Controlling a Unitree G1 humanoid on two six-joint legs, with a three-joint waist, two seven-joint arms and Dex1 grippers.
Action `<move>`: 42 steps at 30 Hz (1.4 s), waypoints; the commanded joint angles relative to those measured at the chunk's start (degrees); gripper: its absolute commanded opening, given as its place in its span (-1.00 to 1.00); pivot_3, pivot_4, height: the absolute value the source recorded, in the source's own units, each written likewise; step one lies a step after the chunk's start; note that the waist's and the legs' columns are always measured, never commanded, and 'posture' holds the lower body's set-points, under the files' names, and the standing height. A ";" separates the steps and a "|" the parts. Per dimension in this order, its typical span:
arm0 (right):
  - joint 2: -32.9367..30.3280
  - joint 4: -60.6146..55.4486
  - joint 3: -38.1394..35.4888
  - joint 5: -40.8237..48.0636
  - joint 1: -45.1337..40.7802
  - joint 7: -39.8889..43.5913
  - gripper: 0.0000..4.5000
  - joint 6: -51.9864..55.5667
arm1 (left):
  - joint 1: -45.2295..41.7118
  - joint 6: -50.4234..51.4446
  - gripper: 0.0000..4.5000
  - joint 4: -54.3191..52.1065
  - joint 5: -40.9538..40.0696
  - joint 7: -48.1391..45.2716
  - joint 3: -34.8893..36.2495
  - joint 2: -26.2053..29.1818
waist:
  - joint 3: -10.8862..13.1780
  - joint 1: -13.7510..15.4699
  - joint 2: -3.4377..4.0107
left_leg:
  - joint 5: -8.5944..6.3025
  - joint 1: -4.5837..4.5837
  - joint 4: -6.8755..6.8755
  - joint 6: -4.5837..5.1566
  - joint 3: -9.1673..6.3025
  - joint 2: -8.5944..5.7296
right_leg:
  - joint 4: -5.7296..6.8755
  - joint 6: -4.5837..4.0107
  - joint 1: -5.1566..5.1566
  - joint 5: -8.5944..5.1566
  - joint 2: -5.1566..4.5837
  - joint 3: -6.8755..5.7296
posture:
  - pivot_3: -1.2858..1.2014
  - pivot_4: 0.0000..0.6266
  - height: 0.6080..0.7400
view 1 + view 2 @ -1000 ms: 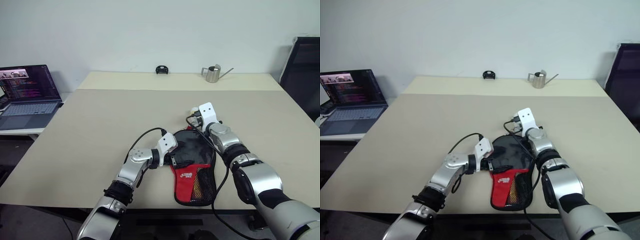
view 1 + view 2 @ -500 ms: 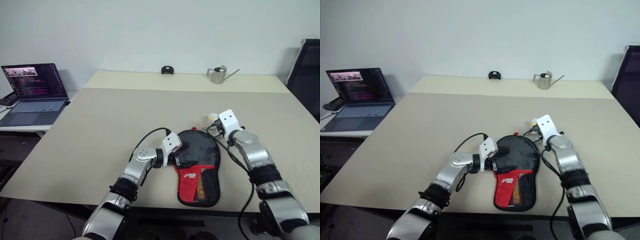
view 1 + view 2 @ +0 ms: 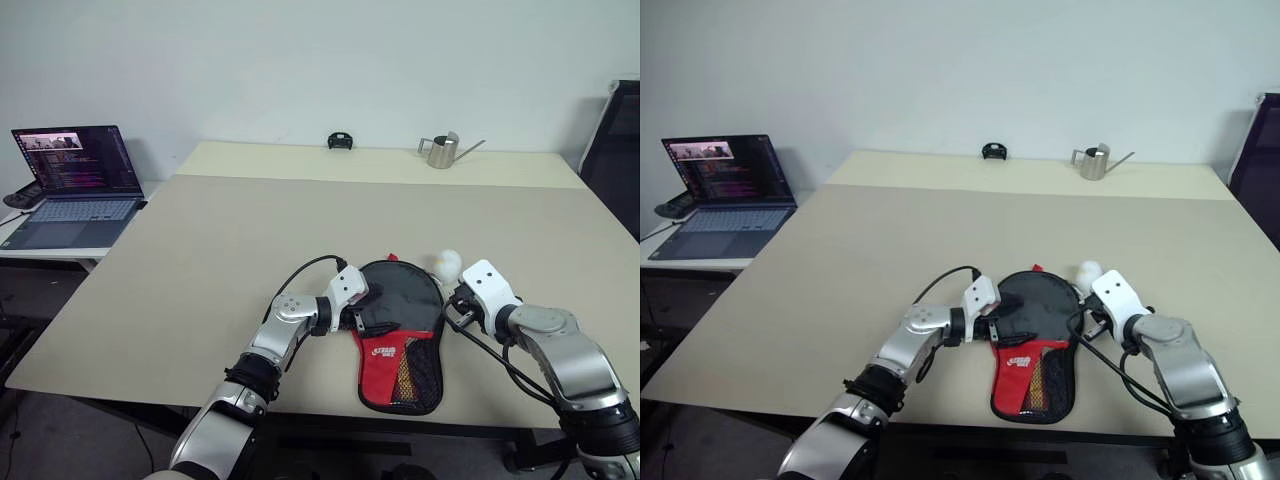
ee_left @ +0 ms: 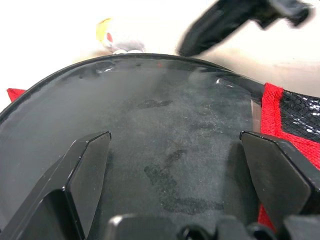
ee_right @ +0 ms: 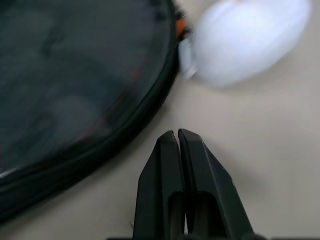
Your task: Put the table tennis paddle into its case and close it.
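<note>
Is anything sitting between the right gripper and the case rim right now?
Nothing visible does. The right gripper, shut, points at bare table just off the case rim; the ball charm lies beyond it, to one side of that gap.

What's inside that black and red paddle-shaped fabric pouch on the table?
The black and red paddle-shaped fabric pouch lies flat on the beige table, apparently closed. Its fabric covers whatever is inside, so no paddle can be seen. Something yellowish shows through its mesh pocket, unidentifiable.
</note>
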 commanded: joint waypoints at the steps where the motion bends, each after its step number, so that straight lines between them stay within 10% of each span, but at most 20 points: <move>1: -1.98 -5.75 -1.18 2.11 1.73 0.94 -0.98 3.26 | 0.24 0.40 1.00 2.25 1.96 0.53 -1.94 -0.72 | 0.00 0.06 -0.01 | 0.00 0.00 0.00 0.00 -0.02 0.00 | 0.00 0.01 0.01 -0.01 0.03 -0.03 | 0.03 -0.52 1.00; 9: 1.42 -7.84 -6.77 7.77 0.45 -0.89 -0.98 6.76 | -0.41 -0.08 1.00 3.40 2.01 0.66 -1.93 -1.39 | -0.02 0.14 -0.03 | 0.00 0.05 0.02 0.00 -0.03 0.00 | -0.02 0.09 0.07 -0.03 0.08 -0.03 | 0.03 -0.52 1.00; 22: 4.98 -1.95 -8.35 10.39 -8.55 -5.24 0.98 4.26 | -0.52 0.56 1.00 0.08 0.22 0.26 -0.96 -1.76 | -0.01 0.14 -0.03 | 0.00 0.03 0.02 0.00 -0.06 -0.02 | -0.03 0.02 0.08 0.01 0.08 -0.04 | 0.03 -0.52 1.00; 42: 10.22 21.53 -6.95 8.30 -21.05 -12.06 0.98 -9.95 | -2.78 1.24 1.00 -5.81 -1.35 0.54 0.08 -1.95 | 0.03 -1.44 -0.01 | 0.00 -0.11 -0.05 0.00 0.05 0.10 | -0.01 -0.01 -0.16 0.01 0.07 0.07 | 0.03 -0.52 1.00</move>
